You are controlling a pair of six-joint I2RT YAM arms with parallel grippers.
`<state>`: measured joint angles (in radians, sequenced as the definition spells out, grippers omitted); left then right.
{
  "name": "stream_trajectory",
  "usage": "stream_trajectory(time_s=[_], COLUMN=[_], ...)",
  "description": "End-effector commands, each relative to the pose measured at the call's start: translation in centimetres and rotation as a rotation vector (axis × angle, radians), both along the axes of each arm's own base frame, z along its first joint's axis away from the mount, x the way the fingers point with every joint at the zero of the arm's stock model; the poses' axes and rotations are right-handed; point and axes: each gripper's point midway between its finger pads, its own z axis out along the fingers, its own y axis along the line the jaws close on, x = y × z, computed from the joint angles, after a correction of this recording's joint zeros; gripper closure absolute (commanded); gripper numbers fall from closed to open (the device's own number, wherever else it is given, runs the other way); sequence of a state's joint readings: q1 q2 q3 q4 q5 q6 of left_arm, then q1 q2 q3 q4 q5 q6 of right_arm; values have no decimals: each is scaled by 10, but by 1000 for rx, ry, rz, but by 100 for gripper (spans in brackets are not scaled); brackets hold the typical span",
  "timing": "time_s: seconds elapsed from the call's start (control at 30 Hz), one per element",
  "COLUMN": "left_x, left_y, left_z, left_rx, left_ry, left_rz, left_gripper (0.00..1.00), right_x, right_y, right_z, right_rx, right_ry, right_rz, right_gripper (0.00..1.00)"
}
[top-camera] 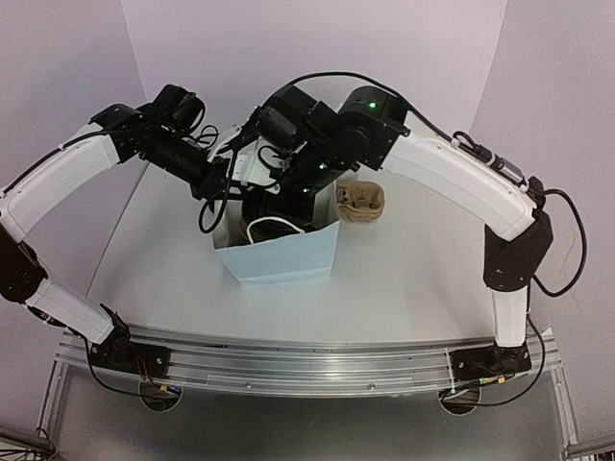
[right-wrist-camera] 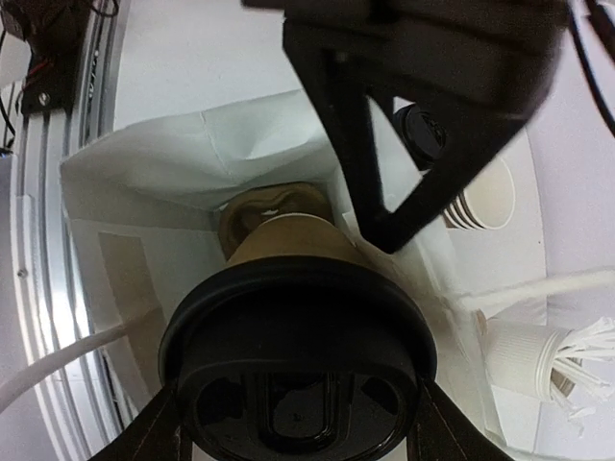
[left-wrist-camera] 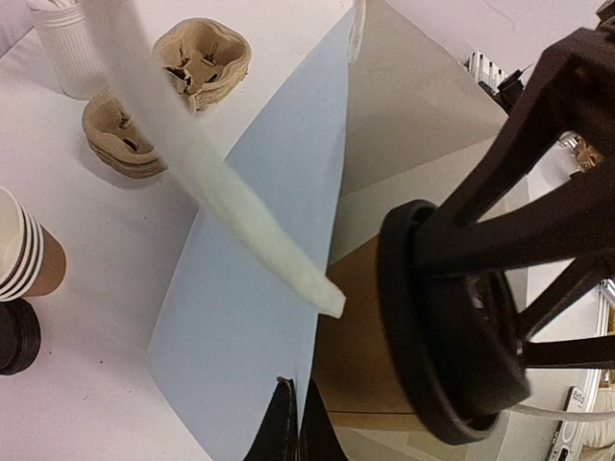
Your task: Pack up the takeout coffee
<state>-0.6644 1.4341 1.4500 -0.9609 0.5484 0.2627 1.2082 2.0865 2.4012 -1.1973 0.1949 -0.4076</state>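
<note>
The takeout coffee cup (right-wrist-camera: 288, 245) has a brown kraft-paper wall and is closed by a round black plastic lid (right-wrist-camera: 298, 360) with a raised rim and a moulded recess in its top. The cup is upright inside the open mouth of the paper bag (right-wrist-camera: 173, 158), lid uppermost, with the bag's pale walls around it on all visible sides. A tan shape lies below it in the bag; what it is cannot be determined.

The right end effector (right-wrist-camera: 298, 389) grips the cup, one finger on each side just under the lid rim, jaws set wide to the cup's girth.

The bag is pale blue outside (left-wrist-camera: 250, 288) and stands upright on the tabletop (top-camera: 413, 279) near the middle. A white handle (left-wrist-camera: 192, 163) crosses the left wrist view. The left end effector (left-wrist-camera: 291, 423) is closed, its fingertips pinched together on the bag's upper edge.

Outside the bag, on the tabletop:
- a cup stack (left-wrist-camera: 24, 254), nested, brown outside with white rims;
- spare lids (left-wrist-camera: 14, 336), black, stacked just beside the cup stack;
- two groups of pulp carriers (left-wrist-camera: 202, 58), tan, moulded;
- a stick holder (left-wrist-camera: 67, 48), white, ribbed, filled with white sticks.
</note>
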Motion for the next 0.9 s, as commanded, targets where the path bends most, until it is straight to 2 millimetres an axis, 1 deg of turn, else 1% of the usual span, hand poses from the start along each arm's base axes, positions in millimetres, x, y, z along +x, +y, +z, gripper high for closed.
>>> stream_trajectory(time_s=[0.0,0.13,0.27,0.33,0.4,0.5,0.6,0.8,0.87], left_x=[-2,-2,-2,-2,-3,-5,-6,-7,-8], left_y=[-3,-3,-4,-5,-5,-7,-8,-10,-8], left_z=[13,13,13,13,12,12,12,13,12], left_rx=[-17,-19,-23,-25,-24,-27,-29,-33,-27], left_ry=[-11,-11,-6,-4,-1,7,10,9,6], left_rz=[-21,-23,-24,-24,-25,-30,-35,-39,-41], left_gripper=[100,100,100,100,100,100,100,100,100], right_x=[9,8,9,9,8,7,2,3,2], right_y=[9,16,27,33,39,41,43,51,51], right_z=[-20,-33,-40,-39,-44,-58,-68,-78,-77], right_rx=[-102,-131,-133,-127,-139,-176,-193,-195,-184], right_ry=[-109,-117,-132,-148,-163,-170,-158,-168,-156], right_rz=[119,182,226,247,269,301,359,394,384], right_gripper=[73,73,73,73,74,77,77,77,78])
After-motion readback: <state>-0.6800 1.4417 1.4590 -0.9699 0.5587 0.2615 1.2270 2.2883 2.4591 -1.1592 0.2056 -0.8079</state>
